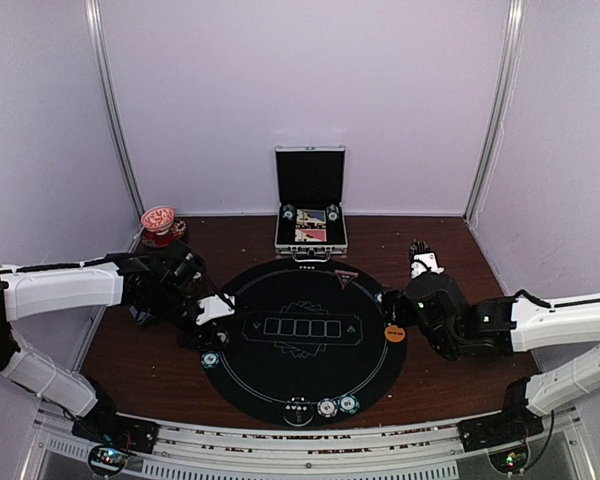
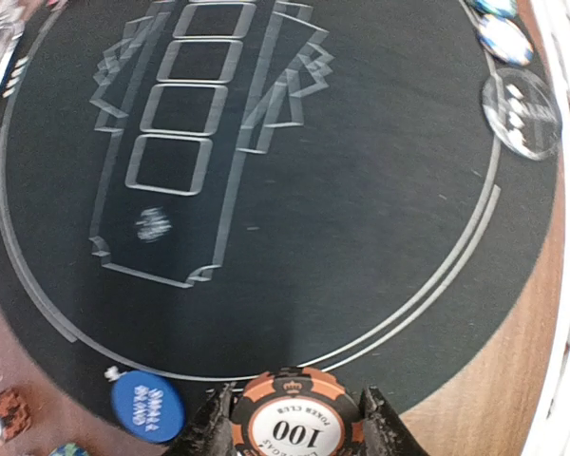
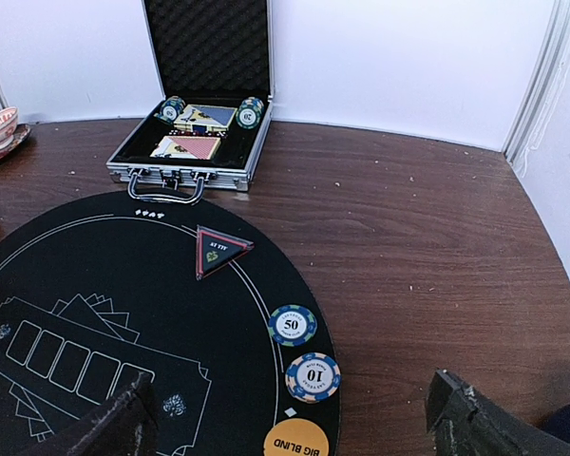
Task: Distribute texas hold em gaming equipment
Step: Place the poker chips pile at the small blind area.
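Observation:
In the left wrist view my left gripper [image 2: 294, 429] is shut on an orange-and-black striped poker chip [image 2: 294, 423] marked 100, held just above the near rim of the black round mat [image 2: 361, 218]. A blue button disc [image 2: 147, 406] lies just left of it. From above, the left gripper [image 1: 213, 312] sits at the mat's left edge. My right gripper [image 3: 290, 408] stands wide open over the mat's right edge, above the orange button disc [image 3: 299, 442]. A 50 chip [image 3: 293, 325] and a 10 chip [image 3: 313, 377] lie just ahead. Playing cards [image 3: 192, 146] and chips [image 3: 250, 112] rest in the case.
The open silver case [image 1: 310, 205] stands at the back, beyond the mat [image 1: 305, 375]. A triangular marker [image 3: 220, 250] lies on the mat near it. Three pieces [image 1: 326, 407] sit at the mat's near edge, a teal chip [image 1: 210, 358] at its left. A red cup [image 1: 158, 222] stands back left.

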Robot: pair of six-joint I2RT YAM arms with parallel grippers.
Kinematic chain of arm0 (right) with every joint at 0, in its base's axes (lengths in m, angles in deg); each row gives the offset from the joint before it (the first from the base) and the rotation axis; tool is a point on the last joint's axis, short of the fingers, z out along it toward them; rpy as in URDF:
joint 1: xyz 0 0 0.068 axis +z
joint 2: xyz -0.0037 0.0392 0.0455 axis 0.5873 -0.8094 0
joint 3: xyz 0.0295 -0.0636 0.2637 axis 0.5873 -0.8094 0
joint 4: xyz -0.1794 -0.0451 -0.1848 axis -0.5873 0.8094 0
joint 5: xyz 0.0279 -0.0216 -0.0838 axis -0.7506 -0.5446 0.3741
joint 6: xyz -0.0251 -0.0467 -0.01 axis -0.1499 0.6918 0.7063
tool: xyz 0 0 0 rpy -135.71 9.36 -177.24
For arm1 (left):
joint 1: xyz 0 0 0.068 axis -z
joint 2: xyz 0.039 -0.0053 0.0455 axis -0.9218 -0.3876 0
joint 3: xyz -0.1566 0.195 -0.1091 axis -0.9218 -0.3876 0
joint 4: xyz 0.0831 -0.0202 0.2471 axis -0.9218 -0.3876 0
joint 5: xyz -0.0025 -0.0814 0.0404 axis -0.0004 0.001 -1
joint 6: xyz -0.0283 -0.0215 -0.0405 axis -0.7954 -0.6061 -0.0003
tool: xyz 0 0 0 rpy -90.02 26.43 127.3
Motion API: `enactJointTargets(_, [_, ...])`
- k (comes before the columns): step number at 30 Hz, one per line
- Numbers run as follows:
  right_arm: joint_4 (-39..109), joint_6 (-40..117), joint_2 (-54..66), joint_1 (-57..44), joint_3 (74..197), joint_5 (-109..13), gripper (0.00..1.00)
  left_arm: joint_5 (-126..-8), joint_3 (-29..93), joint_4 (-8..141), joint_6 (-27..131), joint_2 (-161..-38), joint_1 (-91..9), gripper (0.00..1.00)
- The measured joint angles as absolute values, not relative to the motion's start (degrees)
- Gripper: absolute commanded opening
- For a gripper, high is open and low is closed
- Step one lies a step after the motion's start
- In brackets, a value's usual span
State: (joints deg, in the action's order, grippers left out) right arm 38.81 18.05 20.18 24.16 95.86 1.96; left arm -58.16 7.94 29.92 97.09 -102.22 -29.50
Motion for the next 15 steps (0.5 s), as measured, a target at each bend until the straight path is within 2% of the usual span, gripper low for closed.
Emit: enactJointTargets(15, [38.83, 18.05, 19.96, 24.18, 95.86, 2.07, 1.00, -57.39, 2.58, 29.83, 101.48, -105.30, -23.58, 0.27])
